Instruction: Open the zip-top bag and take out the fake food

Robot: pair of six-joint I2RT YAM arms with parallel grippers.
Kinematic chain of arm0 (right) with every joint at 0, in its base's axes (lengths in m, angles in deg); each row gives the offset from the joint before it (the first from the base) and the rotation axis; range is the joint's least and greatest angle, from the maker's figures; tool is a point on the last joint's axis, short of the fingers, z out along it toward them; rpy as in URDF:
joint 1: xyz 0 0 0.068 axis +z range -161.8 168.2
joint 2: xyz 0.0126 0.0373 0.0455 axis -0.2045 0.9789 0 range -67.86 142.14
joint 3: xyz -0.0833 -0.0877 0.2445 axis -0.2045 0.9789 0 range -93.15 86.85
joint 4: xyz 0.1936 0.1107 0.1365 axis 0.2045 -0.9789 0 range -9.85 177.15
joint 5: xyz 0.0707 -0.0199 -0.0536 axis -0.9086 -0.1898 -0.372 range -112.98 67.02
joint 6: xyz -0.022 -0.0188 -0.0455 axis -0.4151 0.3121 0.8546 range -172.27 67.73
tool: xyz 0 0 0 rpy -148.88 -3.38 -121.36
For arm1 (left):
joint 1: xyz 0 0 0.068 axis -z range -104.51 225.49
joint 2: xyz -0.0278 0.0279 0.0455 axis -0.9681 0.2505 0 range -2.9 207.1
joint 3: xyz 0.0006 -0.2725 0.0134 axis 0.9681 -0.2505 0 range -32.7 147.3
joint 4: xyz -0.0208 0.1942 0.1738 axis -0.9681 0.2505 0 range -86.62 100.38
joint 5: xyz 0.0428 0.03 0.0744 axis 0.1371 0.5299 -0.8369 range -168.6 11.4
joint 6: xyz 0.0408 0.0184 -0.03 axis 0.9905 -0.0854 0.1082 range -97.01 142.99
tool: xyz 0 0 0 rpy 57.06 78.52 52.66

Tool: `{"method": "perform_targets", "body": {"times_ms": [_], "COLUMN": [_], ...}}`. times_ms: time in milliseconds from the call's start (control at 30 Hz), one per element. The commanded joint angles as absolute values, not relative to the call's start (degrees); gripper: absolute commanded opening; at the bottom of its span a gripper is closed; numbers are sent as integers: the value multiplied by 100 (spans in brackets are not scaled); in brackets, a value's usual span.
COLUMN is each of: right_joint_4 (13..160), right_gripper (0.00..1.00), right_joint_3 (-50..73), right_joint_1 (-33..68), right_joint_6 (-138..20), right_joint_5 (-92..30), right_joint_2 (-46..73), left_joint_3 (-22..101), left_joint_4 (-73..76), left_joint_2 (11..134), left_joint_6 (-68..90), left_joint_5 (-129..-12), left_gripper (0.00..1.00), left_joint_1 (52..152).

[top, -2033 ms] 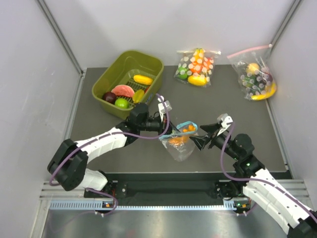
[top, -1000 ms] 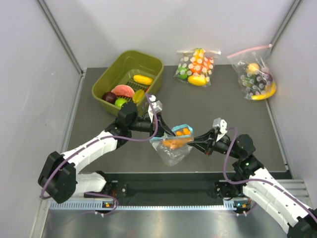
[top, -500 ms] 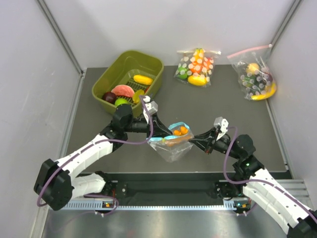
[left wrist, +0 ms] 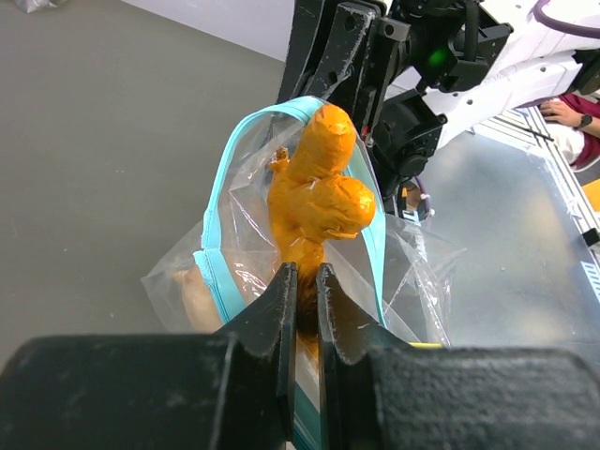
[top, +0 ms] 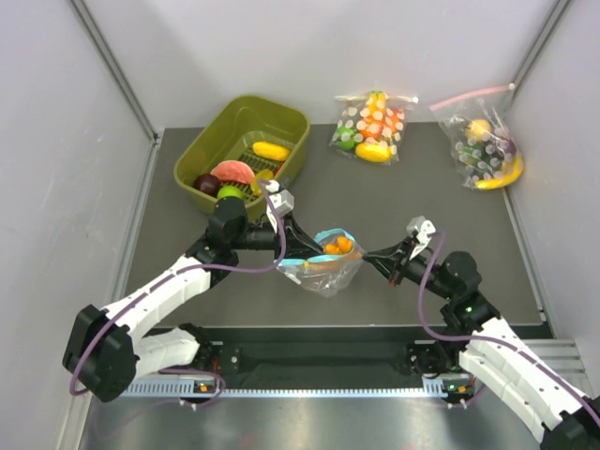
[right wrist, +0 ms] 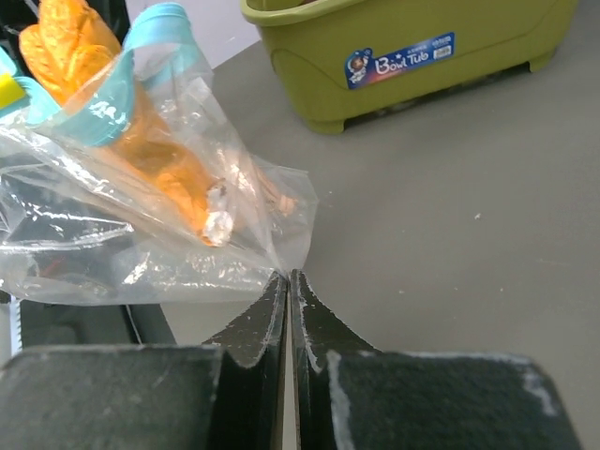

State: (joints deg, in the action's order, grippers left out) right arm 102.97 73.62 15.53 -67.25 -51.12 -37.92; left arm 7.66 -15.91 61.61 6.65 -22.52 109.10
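Observation:
The clear zip-top bag (top: 323, 272) with its light-blue zip strip (left wrist: 225, 187) hangs stretched between my two grippers in the middle of the table. Its mouth gapes open. Orange fake food (left wrist: 319, 187) sticks out through the mouth, and more orange pieces (right wrist: 169, 178) lie inside. My left gripper (left wrist: 302, 272) is shut on the bag's rim, right by the zip strip. My right gripper (right wrist: 286, 277) is shut on a bottom corner of the bag (right wrist: 141, 253). From above, the left gripper (top: 305, 246) is at the bag's left and the right gripper (top: 368, 258) at its right.
An olive-green tub (top: 202, 155) with several toy fruits stands at the back left, close behind the left arm. Two white-dotted bags (top: 370, 124) (top: 486, 141) with pink strips lie at the back right. The tub (right wrist: 403, 47) also fills the top of the right wrist view.
The left gripper drew back to the left with the bag's rim. The bag's mouth came with it. The right jaws closed fully on the bag's corner.

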Motion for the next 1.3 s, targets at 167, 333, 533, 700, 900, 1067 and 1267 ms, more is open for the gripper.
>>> {"method": "perform_targets", "body": {"times_ms": [167,333,533,700,900,1067,1267], "right_joint_4": [10148,10314,10649,10876,11746,11959,12064], "right_gripper": [2,41,52,47,42,42,38], "right_joint_3": [7182,7270,7297,7059,7120,7147,7077], "right_joint_1": [1325,1334,1334,1325,1360,1404,1483], "right_joint_6": [-6510,-6545,-6634,-6755,-7318,-7442,-7398], "right_joint_5": [-4714,-5206,-5971,-6847,-7605,-7694,-7782], "right_joint_2": [-3516,-4051,-4694,-4370,-3824,-3789,-3525], "left_joint_3": [764,685,650,650,676,720,755], "left_joint_4": [-1842,-1885,-2316,-2281,-2167,-2035,-1912], "left_joint_2": [6055,6486,6697,6680,6688,6697,6750], "left_joint_6": [638,717,462,462,558,629,708], "left_joint_5": [-1751,-1603,-1101,-1101,-1206,-1242,-1285], "left_gripper": [0,0,0,0,0,0,0], "left_joint_1": [10880,10880,10933,10968,10995,11047,11153]}}
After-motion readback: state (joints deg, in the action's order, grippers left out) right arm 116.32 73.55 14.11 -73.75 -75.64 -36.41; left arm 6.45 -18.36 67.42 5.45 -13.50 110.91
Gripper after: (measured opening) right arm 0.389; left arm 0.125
